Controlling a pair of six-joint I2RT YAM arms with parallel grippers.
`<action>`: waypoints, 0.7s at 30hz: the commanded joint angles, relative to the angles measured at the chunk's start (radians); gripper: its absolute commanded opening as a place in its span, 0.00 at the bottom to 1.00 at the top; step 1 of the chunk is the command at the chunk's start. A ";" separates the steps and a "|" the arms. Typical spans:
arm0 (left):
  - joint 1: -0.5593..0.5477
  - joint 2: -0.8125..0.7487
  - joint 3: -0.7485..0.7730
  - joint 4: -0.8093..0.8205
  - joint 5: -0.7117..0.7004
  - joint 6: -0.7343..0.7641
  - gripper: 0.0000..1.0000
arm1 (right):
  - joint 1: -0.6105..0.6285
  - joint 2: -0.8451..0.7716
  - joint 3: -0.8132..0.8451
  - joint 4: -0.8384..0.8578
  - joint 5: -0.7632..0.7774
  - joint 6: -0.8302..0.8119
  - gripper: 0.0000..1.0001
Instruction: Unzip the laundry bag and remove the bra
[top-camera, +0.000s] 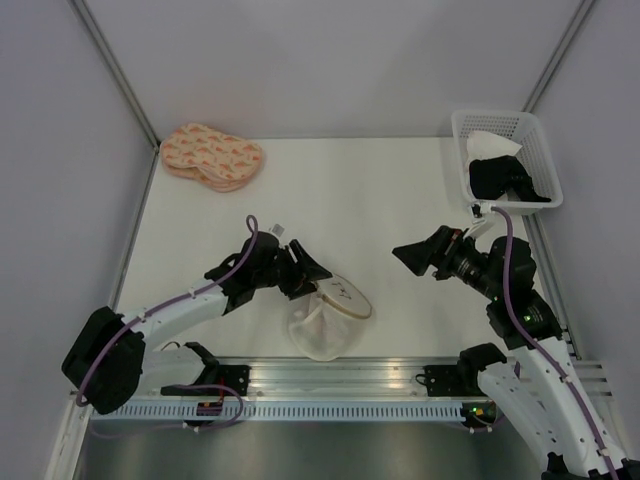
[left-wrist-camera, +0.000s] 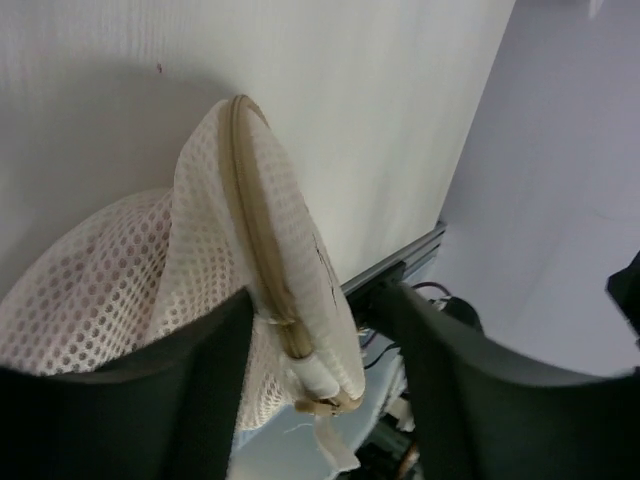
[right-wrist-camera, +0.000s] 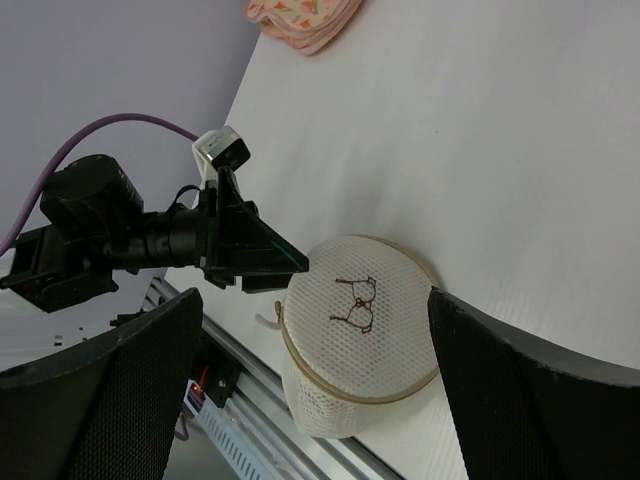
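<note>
The laundry bag (top-camera: 330, 318) is a white mesh drum lying near the table's front edge, its cream face with a dark line drawing (right-wrist-camera: 352, 303) tilted up. A tan piped rim and a zipper pull (left-wrist-camera: 322, 403) show in the left wrist view. A faint pink tint (left-wrist-camera: 90, 290) shows through the mesh; the bra itself is hidden. My left gripper (top-camera: 306, 276) is open at the bag's upper left edge, and its fingers (left-wrist-camera: 205, 380) straddle the rim. My right gripper (top-camera: 408, 257) is open and empty, above the table to the right of the bag.
Peach oval pads (top-camera: 212, 156) lie at the back left. A white lattice basket (top-camera: 540, 150) at the back right holds a black garment (top-camera: 500, 178) and a white cloth. An aluminium rail (top-camera: 330, 375) runs along the near edge just in front of the bag.
</note>
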 joint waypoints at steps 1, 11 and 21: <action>0.007 0.046 0.031 0.114 -0.004 -0.057 0.51 | 0.001 -0.007 0.037 -0.021 0.014 -0.017 0.98; 0.007 0.039 -0.007 0.212 0.033 -0.070 0.02 | 0.001 0.028 0.042 -0.069 0.020 -0.072 0.98; -0.201 -0.365 -0.086 -0.026 -0.797 -0.148 0.02 | 0.012 0.166 0.112 -0.210 0.135 -0.209 0.98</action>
